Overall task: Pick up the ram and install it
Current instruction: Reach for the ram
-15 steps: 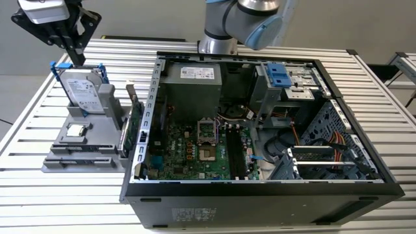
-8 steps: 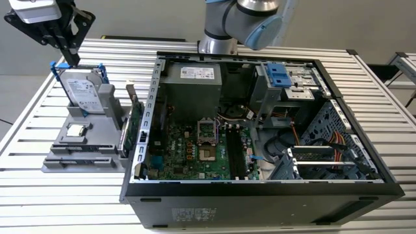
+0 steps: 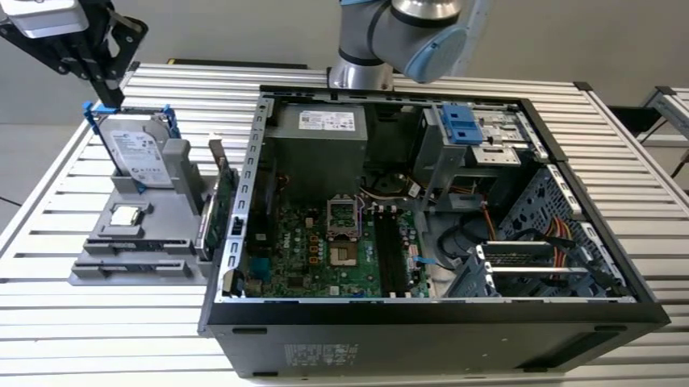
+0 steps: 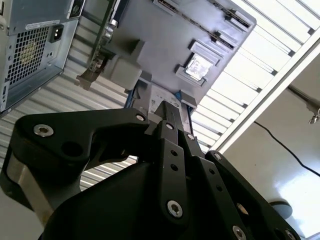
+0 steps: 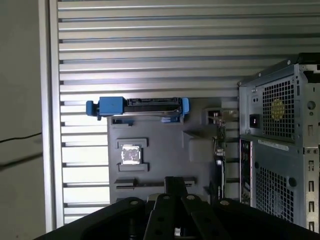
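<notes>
— One question first: where is the long, thin, dark green ram stick [image 3: 222, 211]?
— It stands on edge in a slot of the grey plastic holder block [image 3: 140, 270]. That slot runs across the holder's near end.
— And the black pincer [image 3: 110, 98]?
— It hangs above the holder's far end, over the large silver drive in its blue frame [image 3: 138, 153], well apart from the ram. Its fingers look pressed together, with nothing between them.
— How would the pick go well?
— As a judgement, the fingers should part, straddle the stick's thin faces and descend squarely onto its upper edge. A skewed grip could jam the stick in its slot.
— What else does the holder carry?
— The drive stands upright in one slot, and a small square silver chip [image 3: 127, 215] lies flat in a recess near the holder's middle. The holder itself rests on the slatted metal desk [image 3: 108, 339].
</notes>
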{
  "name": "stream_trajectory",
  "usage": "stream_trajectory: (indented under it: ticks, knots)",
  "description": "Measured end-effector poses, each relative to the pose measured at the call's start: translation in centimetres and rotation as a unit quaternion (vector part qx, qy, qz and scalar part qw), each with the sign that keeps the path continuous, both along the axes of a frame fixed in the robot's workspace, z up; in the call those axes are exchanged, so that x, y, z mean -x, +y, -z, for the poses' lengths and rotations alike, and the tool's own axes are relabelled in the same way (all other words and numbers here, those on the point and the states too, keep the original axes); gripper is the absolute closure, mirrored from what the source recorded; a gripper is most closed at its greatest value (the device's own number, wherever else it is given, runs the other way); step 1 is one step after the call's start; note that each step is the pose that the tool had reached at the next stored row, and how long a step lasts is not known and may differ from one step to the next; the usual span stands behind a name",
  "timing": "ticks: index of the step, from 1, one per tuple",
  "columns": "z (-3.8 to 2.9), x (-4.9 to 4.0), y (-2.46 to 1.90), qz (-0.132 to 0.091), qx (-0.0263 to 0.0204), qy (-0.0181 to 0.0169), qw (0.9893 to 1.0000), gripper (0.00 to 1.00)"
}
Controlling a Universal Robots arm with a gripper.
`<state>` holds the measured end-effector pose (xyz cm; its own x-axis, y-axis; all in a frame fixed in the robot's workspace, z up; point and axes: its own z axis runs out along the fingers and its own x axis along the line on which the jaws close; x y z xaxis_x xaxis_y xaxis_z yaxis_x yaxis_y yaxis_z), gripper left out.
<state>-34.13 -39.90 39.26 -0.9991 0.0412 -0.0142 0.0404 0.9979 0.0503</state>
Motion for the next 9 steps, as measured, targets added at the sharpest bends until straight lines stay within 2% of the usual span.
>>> stream_trajectory:
  ticks: [9]
  knots:
    - [0.00,0.81,0.00,0.000,0.0000,0.0000,1.0000,1.00]
